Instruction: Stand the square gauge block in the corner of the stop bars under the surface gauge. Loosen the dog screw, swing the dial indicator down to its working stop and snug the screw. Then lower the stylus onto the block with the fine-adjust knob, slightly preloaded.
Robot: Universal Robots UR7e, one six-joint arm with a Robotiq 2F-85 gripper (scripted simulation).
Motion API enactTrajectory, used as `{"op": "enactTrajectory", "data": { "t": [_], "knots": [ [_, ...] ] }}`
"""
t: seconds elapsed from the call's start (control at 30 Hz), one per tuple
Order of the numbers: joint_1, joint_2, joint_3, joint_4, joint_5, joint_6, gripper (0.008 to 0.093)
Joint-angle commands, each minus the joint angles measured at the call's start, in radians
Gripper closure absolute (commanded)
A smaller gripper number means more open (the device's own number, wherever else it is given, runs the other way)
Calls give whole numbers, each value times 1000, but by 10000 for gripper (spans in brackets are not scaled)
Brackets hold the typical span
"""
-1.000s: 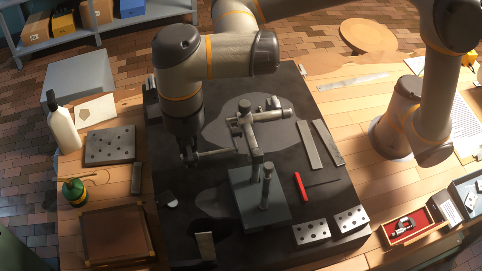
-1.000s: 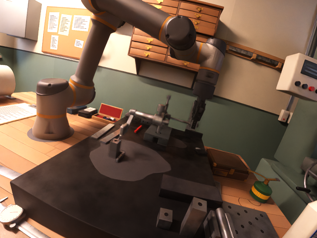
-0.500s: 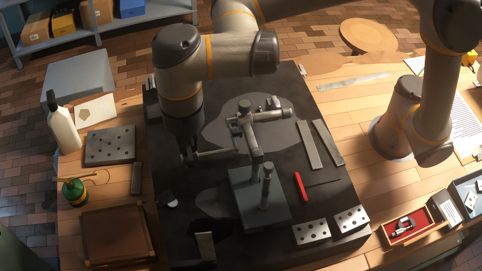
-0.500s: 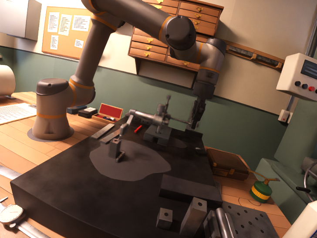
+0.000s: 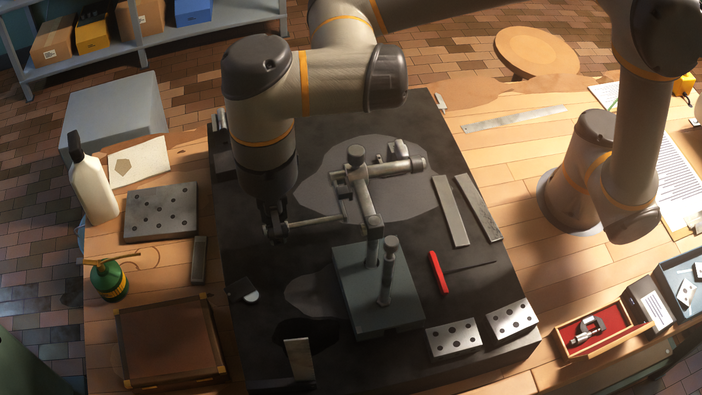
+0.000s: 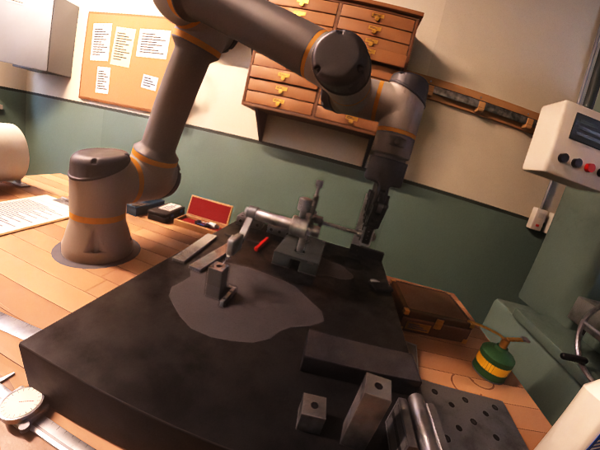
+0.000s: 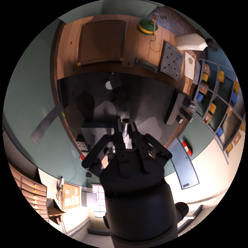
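Observation:
The dog screw's long handle [image 5: 314, 222] ends between my fingers, its tip partly hidden by them. My gripper [image 5: 274, 230] [image 6: 368, 232] [image 7: 126, 129] is closed on that handle end, left of the surface gauge [image 5: 365, 196]. The gauge stands on its grey base [image 5: 378, 287] on the black surface plate. Its arm reaches toward the plate's far side, with the dial indicator [image 6: 233, 242] hanging down over the square gauge block [image 6: 216, 281]. The block stands upright in the corner of the stop bars [image 6: 228, 296]. The fine-adjust knob [image 5: 391, 243] tops a post on the base.
The black surface plate [image 5: 363, 236] fills the bench's middle. Two parallels [image 5: 466, 206] and a red marker [image 5: 438, 271] lie right of the gauge. Drilled blocks [image 5: 478, 329] sit at the near right corner. A wooden case [image 5: 169, 339], oil can [image 5: 108, 280] and bottle [image 5: 91, 182] stand to the left.

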Motion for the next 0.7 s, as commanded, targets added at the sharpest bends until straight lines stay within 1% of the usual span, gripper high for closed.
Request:
{"op": "enactTrajectory", "data": {
  "t": [0.0, 0.37, 0.67],
  "knots": [
    [0, -1, 0, 0, 0, 0, 794],
    [0, -1, 0, 0, 0, 0, 574],
    [0, -1, 0, 0, 0, 0, 574]
  ]
}}
